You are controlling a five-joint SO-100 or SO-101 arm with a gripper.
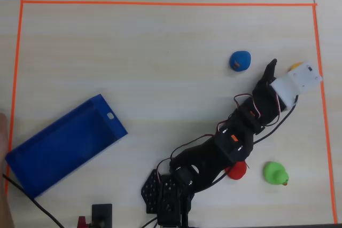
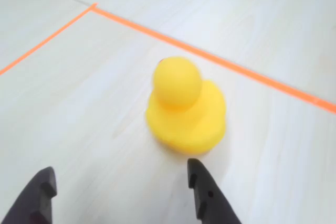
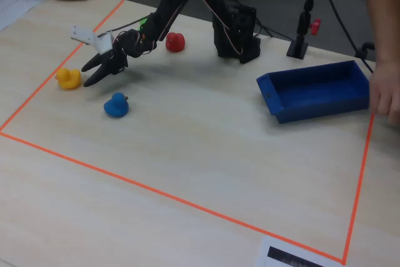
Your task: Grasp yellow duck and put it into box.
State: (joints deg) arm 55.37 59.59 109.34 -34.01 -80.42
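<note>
The yellow duck (image 2: 186, 108) stands upright on the table just ahead of my gripper (image 2: 121, 166), slightly right of its centre line in the wrist view. The two dark fingers are spread wide with bare table between them; the right fingertip (image 2: 195, 169) is close below the duck and I see no contact. In the fixed view the gripper (image 3: 86, 76) is low over the table, right beside the yellow duck (image 3: 68, 78). From overhead the white wrist mount covers most of the duck (image 1: 294, 66). The dark-blue box (image 1: 64, 143) lies far off at the lower left of the overhead view.
A blue duck (image 1: 240, 60) sits near the gripper. A red duck (image 1: 236, 170) and a green duck (image 1: 275, 173) lie by the arm base. Orange tape (image 2: 247, 74) runs just behind the yellow duck. A person's hand (image 3: 384, 95) rests by the box (image 3: 315, 90).
</note>
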